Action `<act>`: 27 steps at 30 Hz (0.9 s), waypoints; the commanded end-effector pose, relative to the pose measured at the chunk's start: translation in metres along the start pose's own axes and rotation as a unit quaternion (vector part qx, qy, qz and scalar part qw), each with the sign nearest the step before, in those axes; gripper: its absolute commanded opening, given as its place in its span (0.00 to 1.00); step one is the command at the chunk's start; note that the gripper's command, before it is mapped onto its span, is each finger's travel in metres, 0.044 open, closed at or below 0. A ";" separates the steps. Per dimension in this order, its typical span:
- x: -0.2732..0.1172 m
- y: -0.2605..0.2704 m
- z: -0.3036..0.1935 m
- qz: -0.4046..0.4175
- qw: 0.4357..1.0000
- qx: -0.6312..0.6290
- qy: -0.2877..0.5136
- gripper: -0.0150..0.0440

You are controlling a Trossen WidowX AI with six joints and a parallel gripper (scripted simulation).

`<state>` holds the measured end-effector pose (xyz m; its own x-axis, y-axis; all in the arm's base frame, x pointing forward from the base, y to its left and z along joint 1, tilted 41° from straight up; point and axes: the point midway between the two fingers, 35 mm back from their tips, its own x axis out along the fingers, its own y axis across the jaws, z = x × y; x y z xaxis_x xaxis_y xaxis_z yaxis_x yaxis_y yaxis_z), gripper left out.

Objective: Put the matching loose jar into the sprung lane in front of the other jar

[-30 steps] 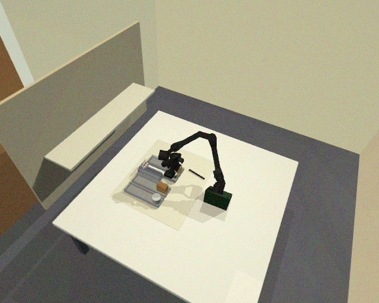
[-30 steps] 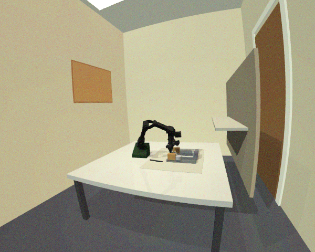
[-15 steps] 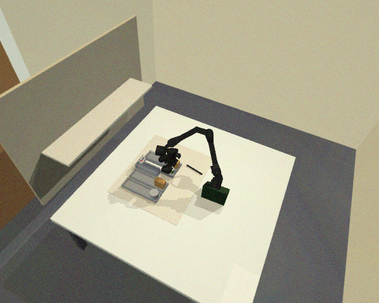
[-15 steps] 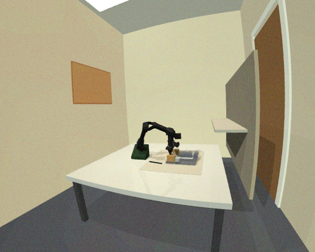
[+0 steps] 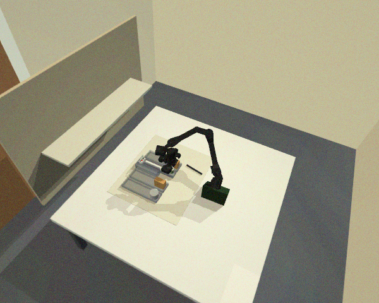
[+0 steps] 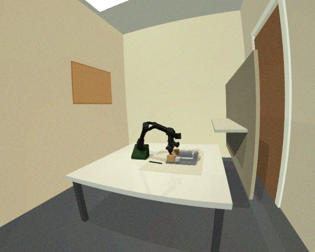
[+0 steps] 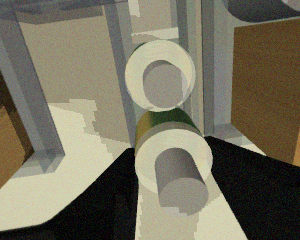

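The gripper [image 7: 173, 172] is clamped on a jar [image 7: 174, 165] with a cream top, a grey cap and an olive-green body, its dark fingers on either side of it. In the wrist view this held jar sits at the mouth of a narrow grey lane [image 7: 121, 85], and a second jar [image 7: 160, 76] of the same look stands just beyond it inside the lane; the two appear to touch or nearly touch, though the contact cannot be made out. A brown box [image 7: 270, 90] fills the neighbouring lane on the right. From above, the arm [image 5: 209, 146] rises from its green base [image 5: 215, 193], bends at a high elbow and reaches down so the gripper [image 5: 167, 163] points at the front end of the rack [image 5: 140, 182] on the mat [image 5: 176, 208]. A thin black rod [image 5: 194, 169] lies on the mat between rack and base.
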<state>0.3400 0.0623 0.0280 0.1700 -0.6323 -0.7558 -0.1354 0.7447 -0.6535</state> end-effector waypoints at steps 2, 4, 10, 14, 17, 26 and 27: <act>-0.003 0.000 0.006 0.000 1.000 0.003 -0.009 0.25; -0.003 0.000 0.006 0.000 1.000 0.003 -0.009 0.25; -0.003 0.000 0.006 0.000 1.000 0.004 -0.009 0.25; -0.003 0.000 0.007 0.000 1.000 0.004 -0.009 0.25; -0.003 0.000 0.007 0.000 1.000 0.004 -0.009 0.25; -0.002 0.000 0.008 0.000 1.000 0.004 -0.009 0.25; -0.001 0.000 0.008 0.000 1.000 0.004 -0.009 0.25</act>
<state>0.3414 0.0628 0.0279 0.1685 -0.6329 -0.7557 -0.1367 0.7442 -0.6538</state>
